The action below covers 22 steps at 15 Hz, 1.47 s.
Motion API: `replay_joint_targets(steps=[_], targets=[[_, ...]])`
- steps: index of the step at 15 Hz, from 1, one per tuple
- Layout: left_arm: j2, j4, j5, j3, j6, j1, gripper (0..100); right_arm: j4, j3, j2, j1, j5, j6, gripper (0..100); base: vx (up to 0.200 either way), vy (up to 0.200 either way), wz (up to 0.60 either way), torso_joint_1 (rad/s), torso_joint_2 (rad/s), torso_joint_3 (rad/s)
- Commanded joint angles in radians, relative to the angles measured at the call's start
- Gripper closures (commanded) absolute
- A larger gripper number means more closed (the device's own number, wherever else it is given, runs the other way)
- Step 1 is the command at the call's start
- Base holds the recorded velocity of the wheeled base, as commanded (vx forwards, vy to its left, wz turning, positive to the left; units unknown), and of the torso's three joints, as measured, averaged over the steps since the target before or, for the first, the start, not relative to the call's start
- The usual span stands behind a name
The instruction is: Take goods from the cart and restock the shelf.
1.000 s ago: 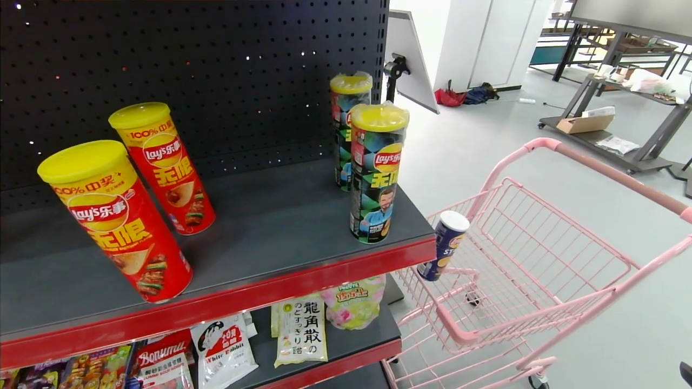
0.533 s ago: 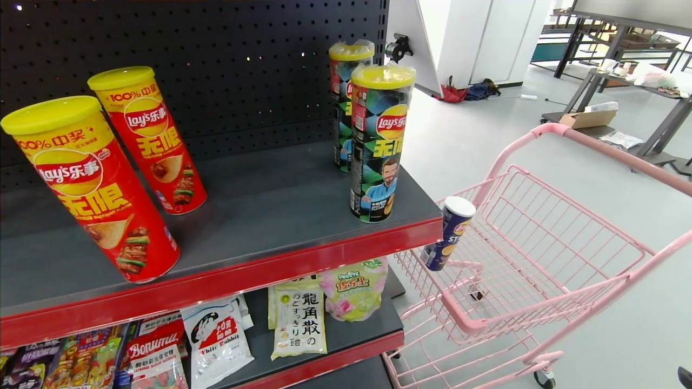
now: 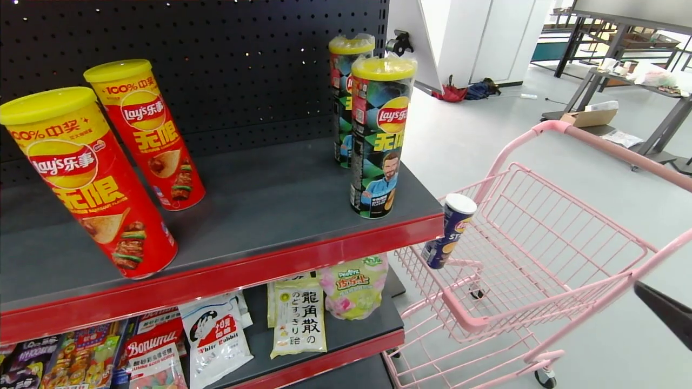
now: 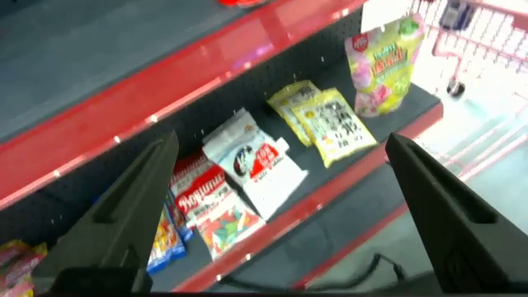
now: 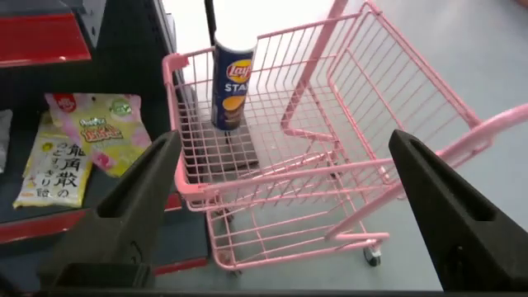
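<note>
While the left pincer (image 4: 280, 144) is held wide open before the snack bags (image 4: 256, 169) on the shelf's (image 3: 270, 200) lower tier, two red cans (image 3: 86, 178) are seen at the shelf's left and two patterned cans (image 3: 378, 140) at its right end. The blue can (image 3: 448, 229) stands in the pink cart (image 3: 557, 127) just right of the shelf, and the right pincer (image 5: 285, 136) is spread open.

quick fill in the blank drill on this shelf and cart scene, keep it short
The pink cart holds one ____ can.
That can's lid is ____.
The top shelf carries ____ red cans.
The right tool is ____.
Missing words: blue; white; two; open
</note>
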Motion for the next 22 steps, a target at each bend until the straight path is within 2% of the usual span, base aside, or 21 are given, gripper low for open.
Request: replay_joint_targets(steps=[1, 3, 5, 7, 9, 10, 13, 16, 17, 18, 22], targets=[[0.002, -0.003, -0.006, 0.02, -0.027, 0.0, 0, -0.179, 0.047, 0.372, 0.031, 0.002, 0.033, 0, 0.0, 0.0, 0.0, 0.0, 0.0, 0.0], [0.002, -0.006, -0.045, 0.032, -0.088, 0.0, 0, -0.188, -0.075, 0.576, 0.004, 0.022, 0.062, 0, 0.0, 0.0, 0.0, 0.0, 0.0, 0.0], [0.002, -0.006, -0.06, 0.043, -0.091, 0.0, 0, -0.215, -0.105, 0.704, -0.016, 0.075, 0.08, 0, 0.0, 0.0, 0.0, 0.0, 0.0, 0.0], [0.002, -0.006, -0.056, 0.061, -0.091, 0.0, 0, -0.392, -0.147, 0.91, 0.001, 0.099, 0.077, 0, 0.0, 0.0, 0.0, 0.0, 0.0, 0.0], [0.002, -0.004, -0.056, 0.07, -0.09, 0.0, 0, -0.536, -0.16, 1.048, 0.004, 0.176, 0.077, 0, 0.0, 0.0, 0.0, 0.0, 0.0, 0.0], [0.0, -0.006, -0.056, 0.08, -0.088, 0.0, 0, -0.654, -0.162, 1.154, 0.005, 0.214, 0.076, 0, 0.0, 0.0, 0.0, 0.0, 0.0, 0.0], [0.0, -0.004, -0.049, 0.08, -0.085, 0.0, 0, -0.863, -0.197, 1.32, 0.015, 0.228, 0.076, 0, 0.0, 0.0, 0.0, 0.0, 0.0, 0.0], [0.0, -0.003, -0.037, 0.08, -0.081, 0.0, 0, -0.89, -0.269, 1.39, -0.002, 0.262, 0.079, 0, 0.0, 0.0, 0.0, 0.0, 0.0, 0.0], [0.0, -0.001, -0.036, 0.081, -0.059, 0.0, 0, -0.89, -0.314, 1.416, -0.022, 0.3, 0.079, 0, 0.0, 0.0, 0.0, 0.0, 0.0, 0.0], [0.0, 0.0, -0.036, 0.081, -0.055, 0.0, 0, -0.89, -0.345, 1.436, -0.027, 0.305, 0.079, 0, 0.0, 0.0, 0.0, 0.0, 0.0, 0.0], [0.0, 0.0, -0.017, 0.081, -0.053, 0.0, 0, -0.89, -0.447, 1.496, -0.038, 0.306, 0.086, 0, 0.0, 0.0, 0.0, 0.0, 0.0, 0.0]])
